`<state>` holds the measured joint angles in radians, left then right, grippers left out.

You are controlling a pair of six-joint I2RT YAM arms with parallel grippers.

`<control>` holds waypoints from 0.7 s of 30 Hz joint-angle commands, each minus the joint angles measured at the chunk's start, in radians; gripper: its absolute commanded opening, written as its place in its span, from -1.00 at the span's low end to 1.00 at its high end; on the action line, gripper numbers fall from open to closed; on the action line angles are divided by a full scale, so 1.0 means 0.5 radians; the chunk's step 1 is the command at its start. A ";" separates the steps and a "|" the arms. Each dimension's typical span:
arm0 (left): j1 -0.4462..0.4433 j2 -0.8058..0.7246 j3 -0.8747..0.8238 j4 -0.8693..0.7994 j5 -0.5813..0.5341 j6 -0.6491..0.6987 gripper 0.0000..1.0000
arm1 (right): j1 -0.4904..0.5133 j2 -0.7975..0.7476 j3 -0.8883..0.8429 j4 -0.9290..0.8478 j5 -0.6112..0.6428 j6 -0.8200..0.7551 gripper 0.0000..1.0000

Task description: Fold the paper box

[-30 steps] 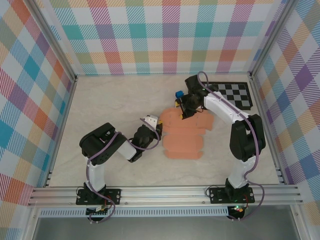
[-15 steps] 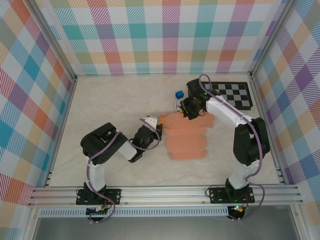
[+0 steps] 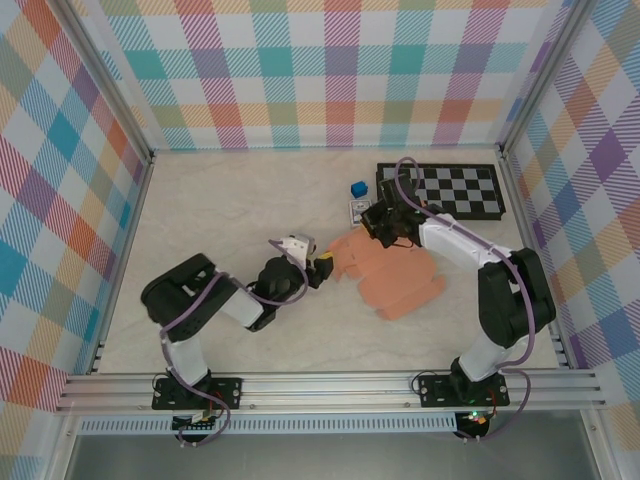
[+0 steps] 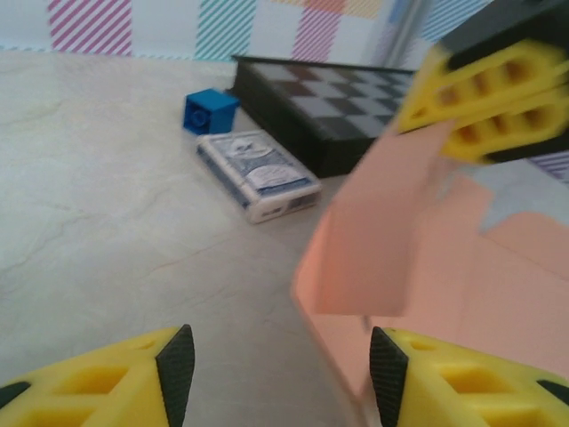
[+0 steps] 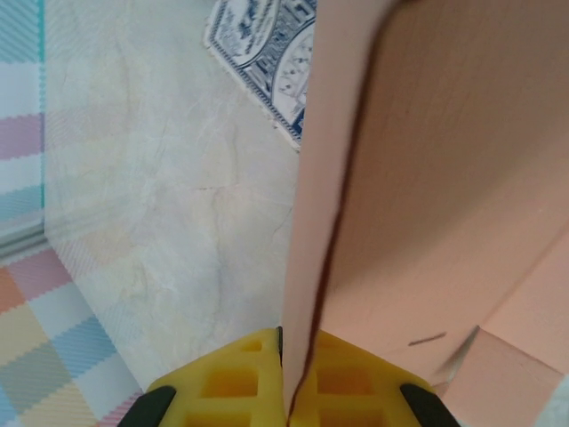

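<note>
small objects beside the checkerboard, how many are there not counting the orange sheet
2: a blue cube left of the checkerboard, and a card pack just nearer the arms than the cube. The lifted flap of the paper box may hide others.

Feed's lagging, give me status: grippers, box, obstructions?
Left gripper open at paper box edge. Right gripper shut on its raised flap. Card pack, blue cube near far edge.

overhead, two wrist close-ups; shared paper box (image 3: 400, 280)
</note>
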<state>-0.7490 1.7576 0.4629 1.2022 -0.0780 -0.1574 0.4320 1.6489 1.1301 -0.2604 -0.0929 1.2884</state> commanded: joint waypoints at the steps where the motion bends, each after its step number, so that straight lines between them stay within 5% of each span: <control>1: 0.017 -0.391 -0.070 -0.217 0.158 0.148 0.17 | -0.052 -0.052 -0.085 0.312 -0.170 -0.241 -1.00; 7: 0.102 -0.775 -0.128 -0.717 0.199 0.414 0.34 | -0.126 -0.099 -0.210 0.597 -0.459 -0.319 -1.00; 15: 0.159 -0.608 -0.062 -0.769 0.209 0.645 0.34 | -0.232 -0.108 -0.424 1.058 -0.879 -0.310 -1.00; 21: 0.234 -0.490 0.054 -0.962 0.453 0.878 0.33 | -0.289 -0.040 -0.450 1.143 -1.188 -0.341 -1.00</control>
<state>-0.6491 1.4967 0.4458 0.7692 0.0776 0.1867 0.2996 1.6188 0.9062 0.2226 -0.5606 1.1545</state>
